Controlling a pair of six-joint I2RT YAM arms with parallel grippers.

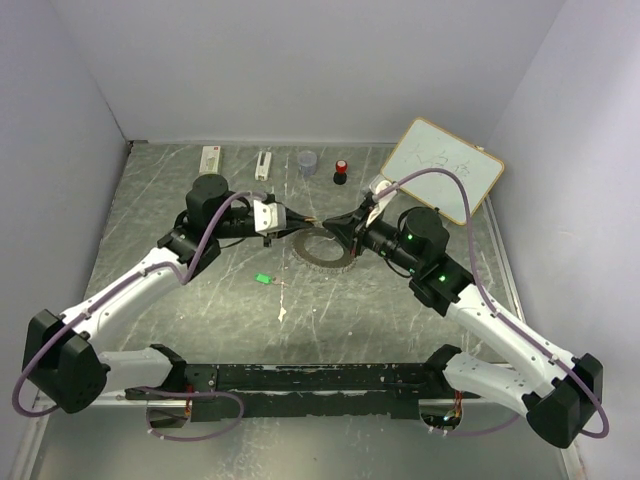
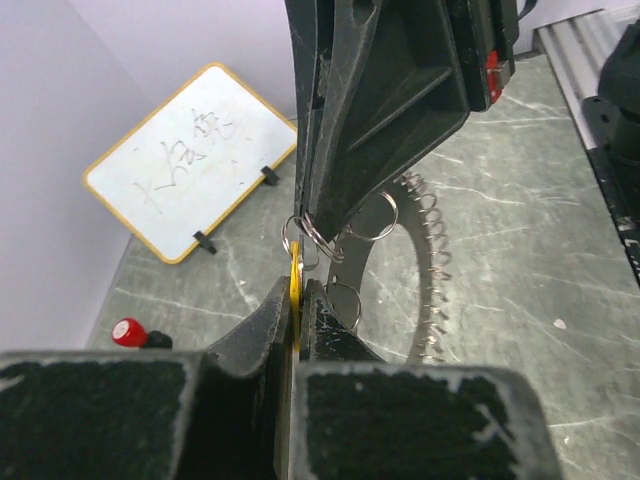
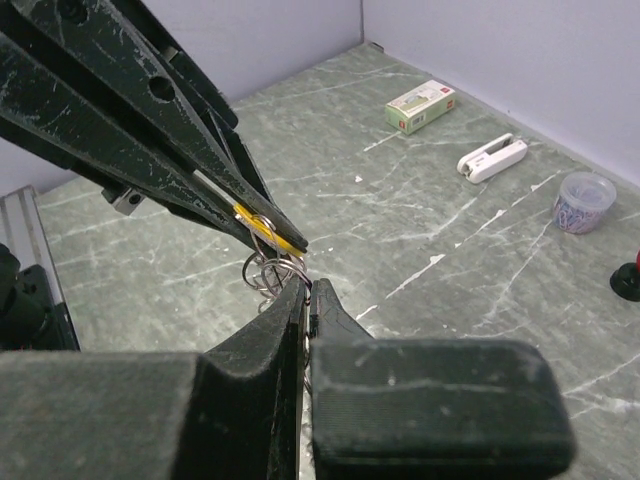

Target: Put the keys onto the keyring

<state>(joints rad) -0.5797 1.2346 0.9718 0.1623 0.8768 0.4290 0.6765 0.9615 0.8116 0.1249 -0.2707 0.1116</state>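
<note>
My left tool (image 2: 297, 292), pinched almost closed, grips the tiny yellow-headed key (image 2: 295, 268) edge-on between its fingers, above the middle of the scratched grey-green surface (image 1: 200, 300). My right tool (image 3: 306, 292) meets it tip to tip. It is clamped tight on the small silver wire loops (image 3: 265, 270) at the rim of the large flat silver metal keyring (image 2: 432, 255), whose coiled edge curves away just below both tips. The tiny green-headed key (image 1: 263, 278) lies alone on the surface, near the keyring, toward my left arm.
</note>
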